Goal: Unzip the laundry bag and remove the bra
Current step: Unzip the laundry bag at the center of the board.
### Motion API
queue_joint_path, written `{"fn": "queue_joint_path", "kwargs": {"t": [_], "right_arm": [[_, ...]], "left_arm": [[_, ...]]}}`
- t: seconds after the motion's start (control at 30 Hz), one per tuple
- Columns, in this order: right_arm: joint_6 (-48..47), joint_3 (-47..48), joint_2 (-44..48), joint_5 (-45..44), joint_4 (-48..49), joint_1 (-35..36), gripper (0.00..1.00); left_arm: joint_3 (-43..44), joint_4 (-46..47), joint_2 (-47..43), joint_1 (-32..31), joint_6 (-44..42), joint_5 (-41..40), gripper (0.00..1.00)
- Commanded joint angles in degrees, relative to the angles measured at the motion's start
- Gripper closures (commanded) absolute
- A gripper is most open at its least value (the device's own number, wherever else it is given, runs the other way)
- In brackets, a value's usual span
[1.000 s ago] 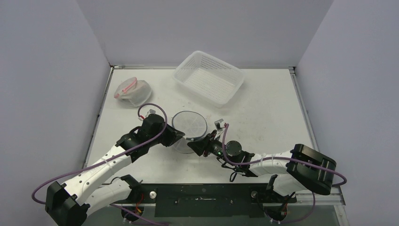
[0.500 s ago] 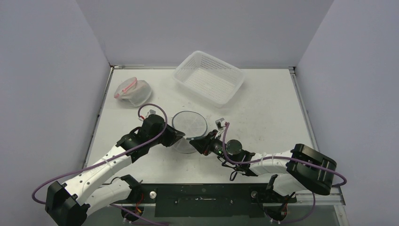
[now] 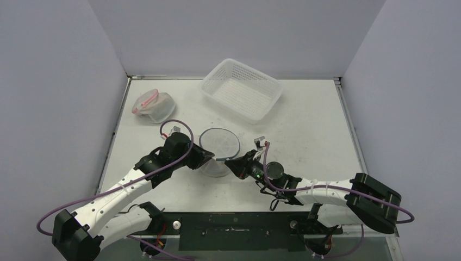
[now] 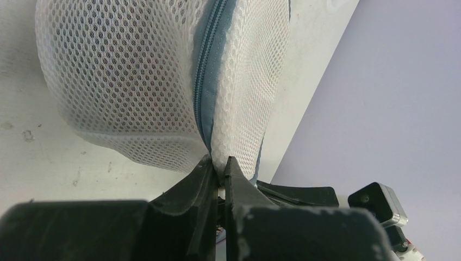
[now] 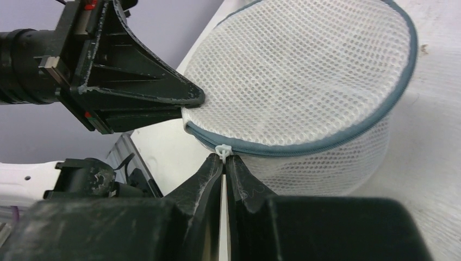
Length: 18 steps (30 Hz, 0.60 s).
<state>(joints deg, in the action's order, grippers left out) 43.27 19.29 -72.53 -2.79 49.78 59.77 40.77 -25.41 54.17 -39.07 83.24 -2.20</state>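
Note:
The laundry bag [image 3: 219, 147] is a round white mesh drum with a grey-blue zip round its top rim. My left gripper [image 3: 209, 158] is shut on the mesh at the bag's near-left rim, right beside the zip [image 4: 208, 81]; its jaws pinch the fabric [image 4: 218, 163]. My right gripper [image 3: 229, 163] is at the bag's near-right rim, shut on the small white zip pull [image 5: 223, 149]. In the right wrist view the bag [image 5: 304, 81] fills the upper half, with the left gripper [image 5: 187, 100] opposite. No bra shows through the mesh.
A white perforated plastic basket [image 3: 242, 89] stands at the back centre. A white mesh bundle with pink trim [image 3: 153, 105] lies at the back left by the wall. Bare table lies to the right of the bag.
My right arm has swung a little to the right and its gripper has shifted slightly along the bag's near rim and is now shut on the zip pull. The left arm has stayed still.

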Motion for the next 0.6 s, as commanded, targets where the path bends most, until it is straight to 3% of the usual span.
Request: {"fn": "queue_joint_path", "kwargs": {"t": [0.0,0.3,0.57], "right_arm": [[-2.7,-0.9,5.8,-6.9,-8.0,0.4,0.95],[-5.7,-2.1,16.2,-16.2,-22.3,2.2,0.95],[-12.0,0.6,25.9,-26.0,-36.3,11.8,0.95]], "left_arm": [[0.5,3.2,-0.4,-0.3,-2.4,0.4,1.0],[-1.6,14.4,3.0,-0.4,-7.8,10.1,1.0],[1.6,24.3,9.9,-1.0,-19.0,19.2,1.0]]}}
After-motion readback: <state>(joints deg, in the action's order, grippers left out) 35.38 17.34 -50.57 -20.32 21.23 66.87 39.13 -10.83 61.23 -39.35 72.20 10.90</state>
